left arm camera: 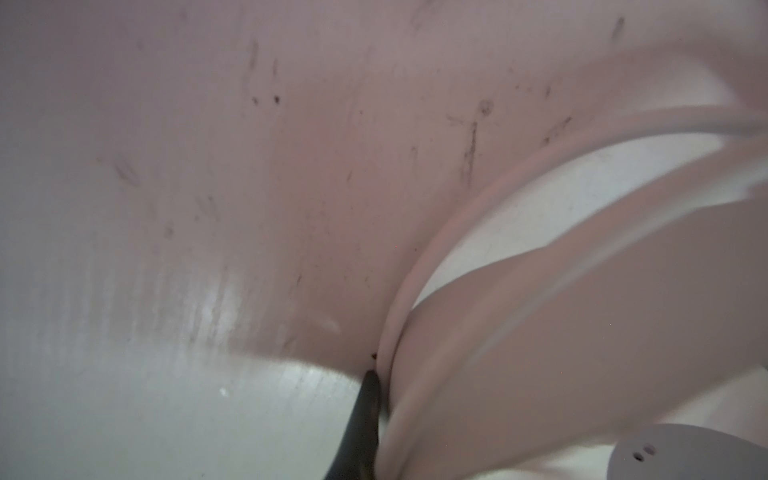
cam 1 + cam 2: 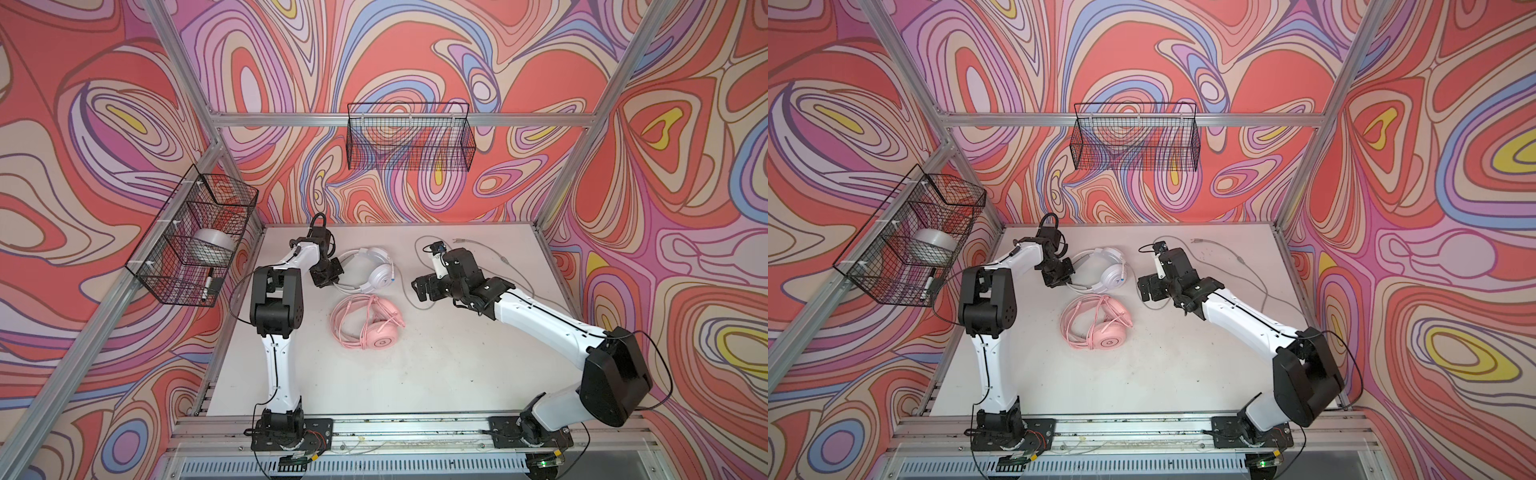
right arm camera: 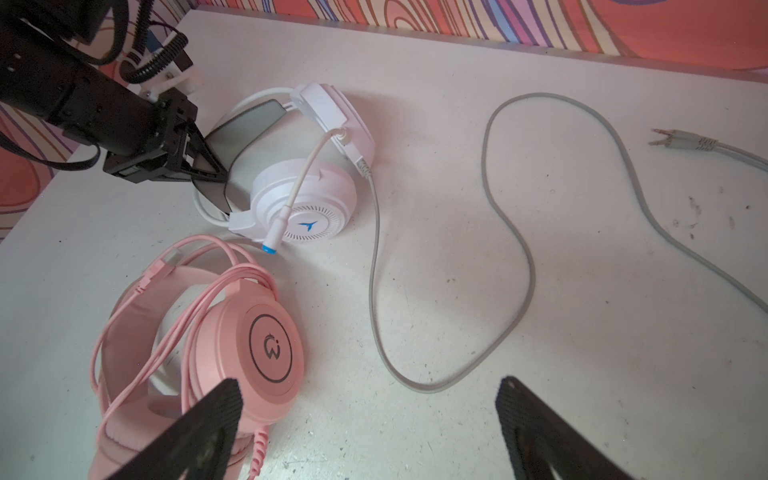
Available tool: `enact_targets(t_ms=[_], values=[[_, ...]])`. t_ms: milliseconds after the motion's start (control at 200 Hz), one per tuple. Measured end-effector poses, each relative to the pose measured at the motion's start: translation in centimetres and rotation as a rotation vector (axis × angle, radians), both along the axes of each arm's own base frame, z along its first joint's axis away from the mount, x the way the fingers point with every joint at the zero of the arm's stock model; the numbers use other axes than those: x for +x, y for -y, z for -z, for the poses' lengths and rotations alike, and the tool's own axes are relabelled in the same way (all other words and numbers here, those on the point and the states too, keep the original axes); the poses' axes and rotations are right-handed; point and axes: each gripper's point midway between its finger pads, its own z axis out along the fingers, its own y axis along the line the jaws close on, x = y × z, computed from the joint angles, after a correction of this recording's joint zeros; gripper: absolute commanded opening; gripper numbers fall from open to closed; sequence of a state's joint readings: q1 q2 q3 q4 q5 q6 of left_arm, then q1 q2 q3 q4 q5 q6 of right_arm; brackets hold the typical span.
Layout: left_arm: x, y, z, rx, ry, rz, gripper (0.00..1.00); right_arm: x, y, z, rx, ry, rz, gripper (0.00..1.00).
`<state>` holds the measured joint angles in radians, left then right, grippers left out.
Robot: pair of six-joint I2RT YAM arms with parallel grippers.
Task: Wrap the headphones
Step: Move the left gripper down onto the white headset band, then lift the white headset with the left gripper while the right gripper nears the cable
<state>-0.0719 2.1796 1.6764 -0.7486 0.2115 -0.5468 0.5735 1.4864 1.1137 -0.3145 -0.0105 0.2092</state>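
in both top views a white over-ear headset [image 2: 380,272] [image 2: 1113,276] is laid on the pale table [image 2: 436,374] behind a pink cable-wound headset [image 2: 384,338] [image 2: 1109,340]; left wrist view: a dark fingertip [image 1: 365,415] is seen against its white band [image 1: 540,311]; right wrist view: the left gripper [image 3: 220,172] is clamped on that band; the right gripper [image 3: 370,386] is spread wide.

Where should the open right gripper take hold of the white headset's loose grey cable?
Probably the grey cable at its bend nearest the right gripper, from straight above, jaws across it: the cable lies flat and free on the table, with nothing touching that bend.
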Motion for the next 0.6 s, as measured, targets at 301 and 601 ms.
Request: enact_targets(t_ms=[301, 601], values=[[0.2, 1.5, -6.0, -0.086, 0.115, 0.051, 0.00, 1.0, 3.1, -0.1, 0.061, -0.031, 0.000, 0.98], [-0.2, 3.1, -12.8, -0.178, 0.234, 0.105, 0.00, 0.3, 1.3, 0.6, 0.117, -0.026, -0.167, 0.98]])
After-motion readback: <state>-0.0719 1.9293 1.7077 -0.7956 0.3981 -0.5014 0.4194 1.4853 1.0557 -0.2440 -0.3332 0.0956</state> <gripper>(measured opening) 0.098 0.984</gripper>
